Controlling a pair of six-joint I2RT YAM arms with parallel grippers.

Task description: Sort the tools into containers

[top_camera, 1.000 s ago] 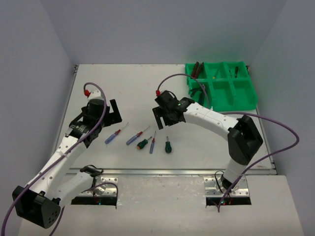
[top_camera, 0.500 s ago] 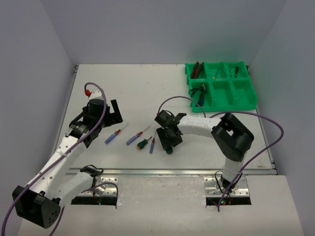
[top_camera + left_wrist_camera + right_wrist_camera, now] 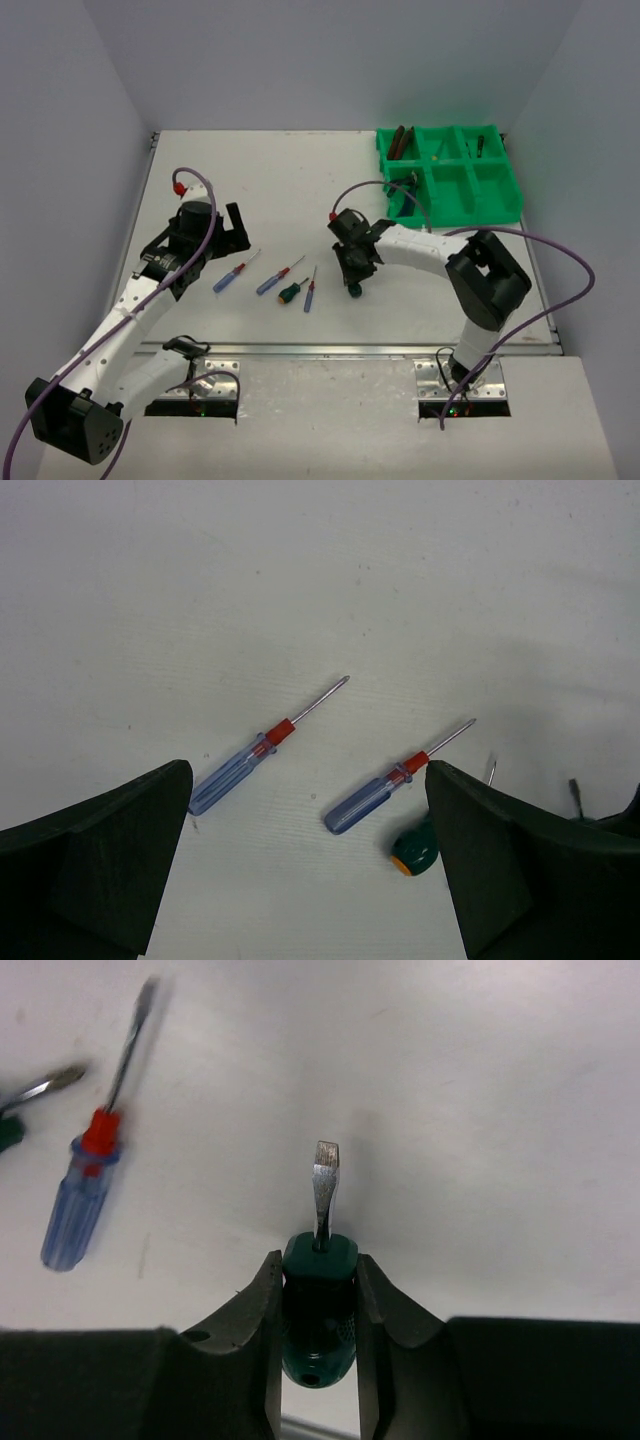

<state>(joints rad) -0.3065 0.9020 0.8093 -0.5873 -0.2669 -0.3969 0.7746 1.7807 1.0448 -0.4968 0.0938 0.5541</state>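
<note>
1. Black jaws of the left gripper [image 3: 308, 800] are spread wide above two blue-handled screwdrivers [image 3: 235, 773]. Nothing is held. If it is lowered off-centre, one tool could be pushed away.
2. The dark green screwdriver [image 3: 320, 1310] is pinched at its rounded handle by the narrow jaws of the right gripper [image 3: 320, 1275], low over the table [image 3: 250, 170]. The smooth handle could be twisted or let slip.
3. The green tray [image 3: 500, 205] stands well apart at the far right. On such a carry the tool may be dropped, or its blade caught on a divider.
</note>
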